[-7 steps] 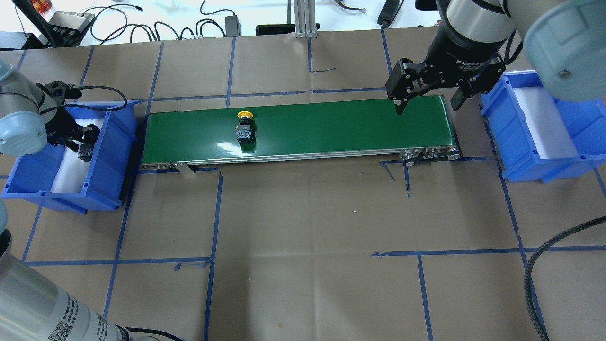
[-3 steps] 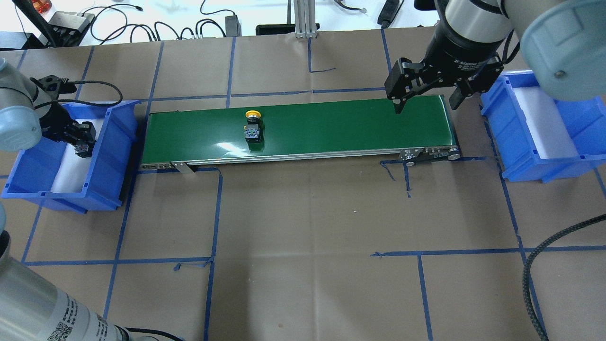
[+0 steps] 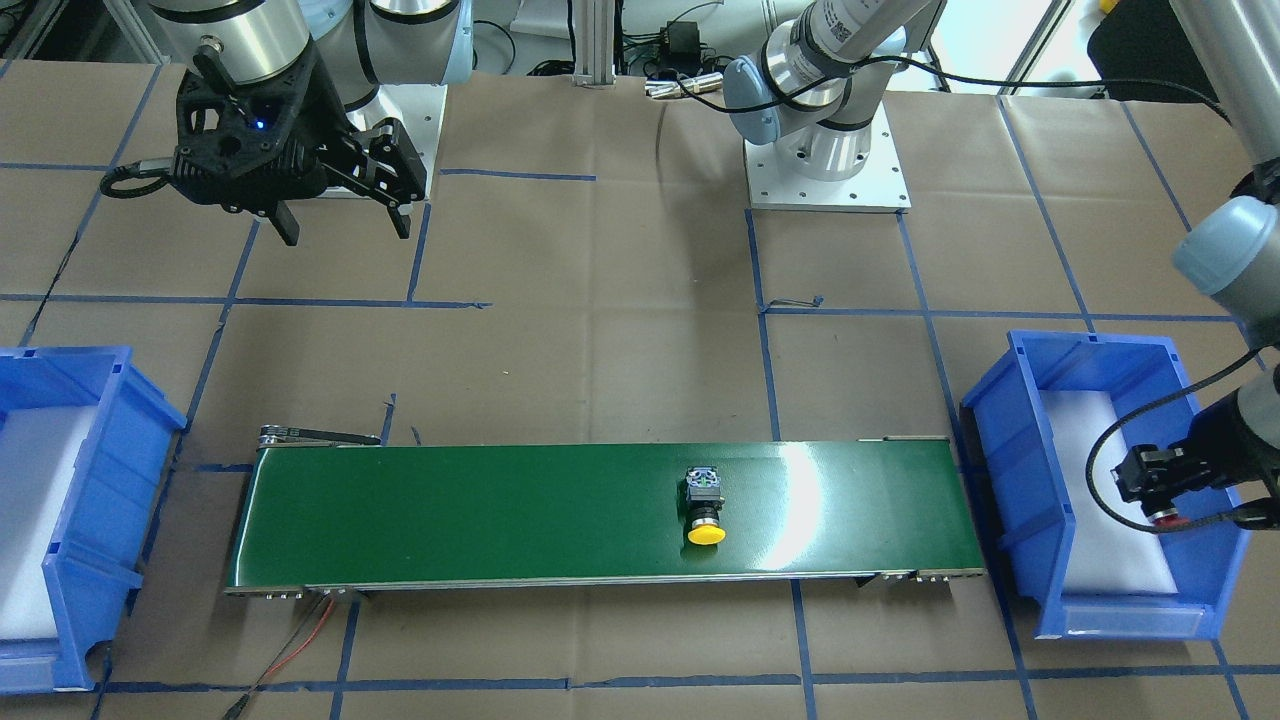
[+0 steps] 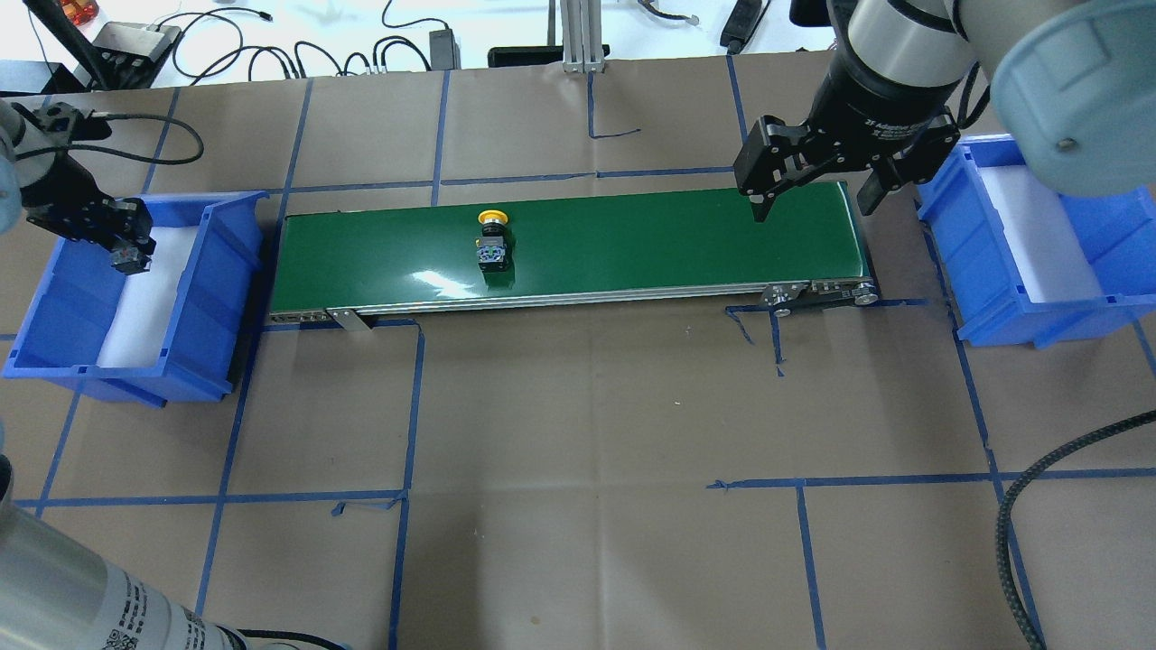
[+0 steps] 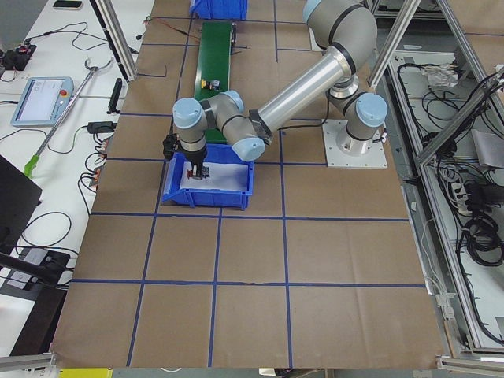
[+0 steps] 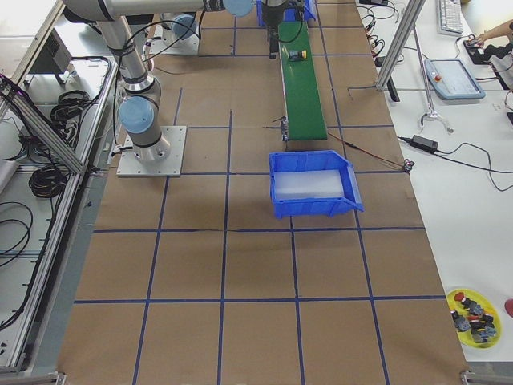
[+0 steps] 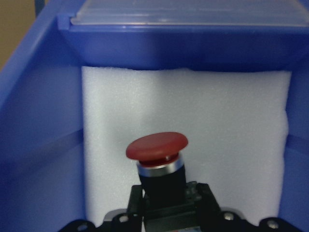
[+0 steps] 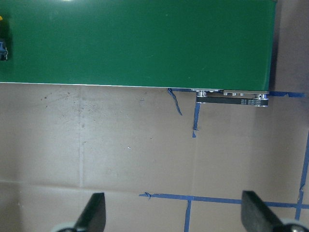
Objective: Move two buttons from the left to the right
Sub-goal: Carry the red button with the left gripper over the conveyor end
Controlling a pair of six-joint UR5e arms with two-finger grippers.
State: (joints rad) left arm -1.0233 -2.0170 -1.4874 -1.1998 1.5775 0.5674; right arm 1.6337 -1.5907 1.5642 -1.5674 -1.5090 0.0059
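The yellow button [image 4: 492, 239] lies on its side on the green conveyor belt [image 4: 632, 244], left of the middle; it also shows in the front view [image 3: 705, 510]. My left gripper [image 4: 126, 251] is shut on the red button [image 7: 157, 146] by its black neck and holds it above the white foam of the left blue bin [image 4: 212, 298]. The red cap shows in the front view [image 3: 1163, 517]. My right gripper [image 4: 817, 203] is open and empty, hovering over the table beside the right part of the belt; the right wrist view shows its fingers [image 8: 94, 212] wide apart.
The right blue bin [image 4: 957, 226] with a white foam liner stands just past the belt's right end. Brown paper with blue tape lines covers the table [image 4: 587, 433]. A black cable [image 4: 1020, 515] loops at the lower right.
The yellow button has travelled rightward along the belt. My left gripper, shut on the red button, has risen over the left bin. The right gripper has barely moved.
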